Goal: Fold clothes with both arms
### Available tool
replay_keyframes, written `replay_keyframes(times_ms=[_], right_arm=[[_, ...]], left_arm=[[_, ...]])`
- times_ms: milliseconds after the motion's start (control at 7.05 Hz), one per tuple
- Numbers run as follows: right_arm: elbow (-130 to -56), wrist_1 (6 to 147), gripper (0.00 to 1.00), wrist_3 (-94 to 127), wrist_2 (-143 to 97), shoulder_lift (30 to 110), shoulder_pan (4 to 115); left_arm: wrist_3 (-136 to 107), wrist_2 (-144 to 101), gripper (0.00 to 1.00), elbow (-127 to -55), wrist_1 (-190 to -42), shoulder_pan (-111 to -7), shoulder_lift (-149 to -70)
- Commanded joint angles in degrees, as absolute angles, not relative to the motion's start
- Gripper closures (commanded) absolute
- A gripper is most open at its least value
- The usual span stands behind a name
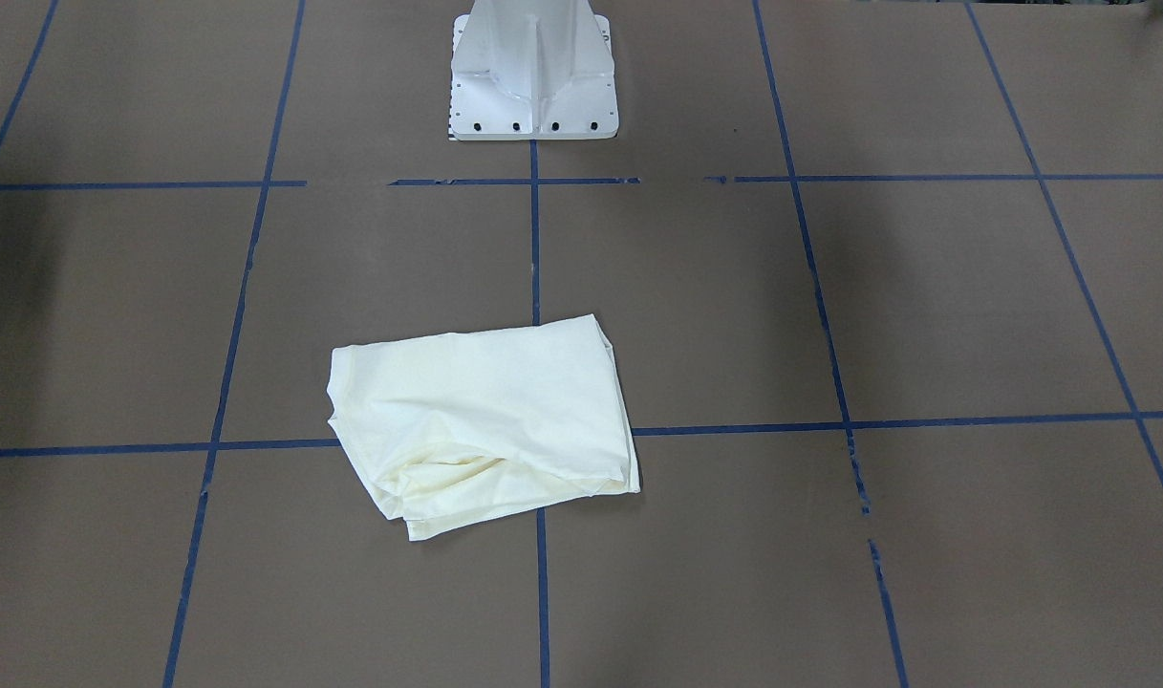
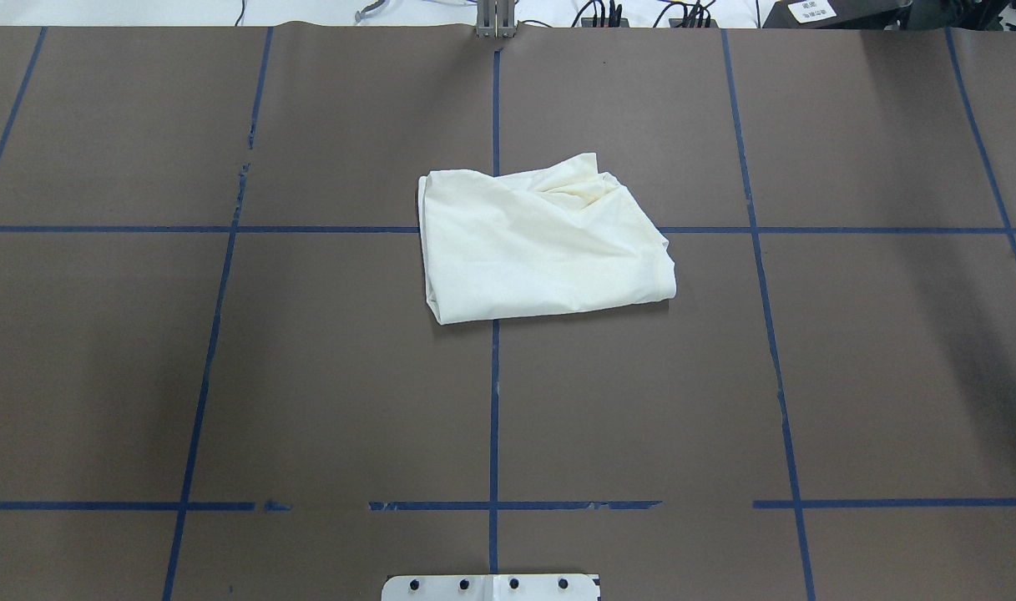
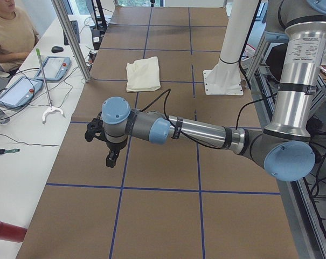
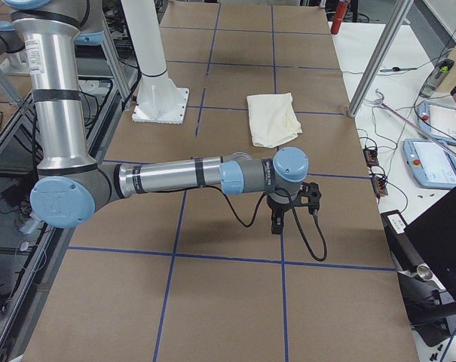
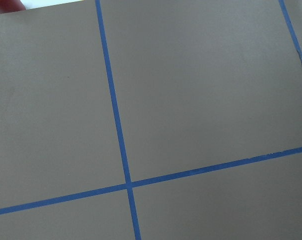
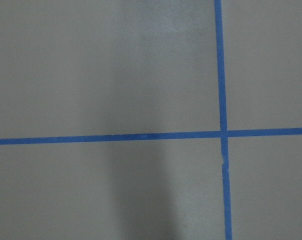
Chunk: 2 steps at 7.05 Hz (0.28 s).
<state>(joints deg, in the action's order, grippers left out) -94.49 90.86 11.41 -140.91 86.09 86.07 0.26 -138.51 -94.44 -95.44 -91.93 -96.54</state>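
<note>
The cream-white shirt (image 1: 485, 416) lies folded into a compact rectangle near the table's middle, plain side up, print hidden. It also shows in the overhead view (image 2: 541, 242), the left side view (image 3: 143, 74) and the right side view (image 4: 273, 118). My left gripper (image 3: 111, 159) hangs above bare table far from the shirt, toward the table's left end. My right gripper (image 4: 276, 225) hangs above bare table toward the right end. Both show only in side views, so I cannot tell whether they are open or shut. Both wrist views show mostly brown table and blue tape.
The white pedestal base (image 1: 533, 76) stands at the robot's edge of the table. Blue tape lines (image 2: 495, 401) grid the brown surface. A person (image 3: 9, 32) sits beside control pendants (image 3: 20, 89) at a side bench; another pendant (image 4: 439, 121) lies past the far edge.
</note>
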Motion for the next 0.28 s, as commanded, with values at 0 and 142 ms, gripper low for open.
replay_keyframes(times_ms=[0,142], right_arm=[[-95.4,90.8,0.00,11.1,-144.0,88.6,86.0],[-95.5,90.7,0.00,11.2,-143.8,88.1,86.1]], left_arm=[[0.3,-138.6,0.00,-97.2,-95.2,-93.2,-95.7],[0.3,-138.6,0.00,-97.6,-95.1,-93.3,-95.8]])
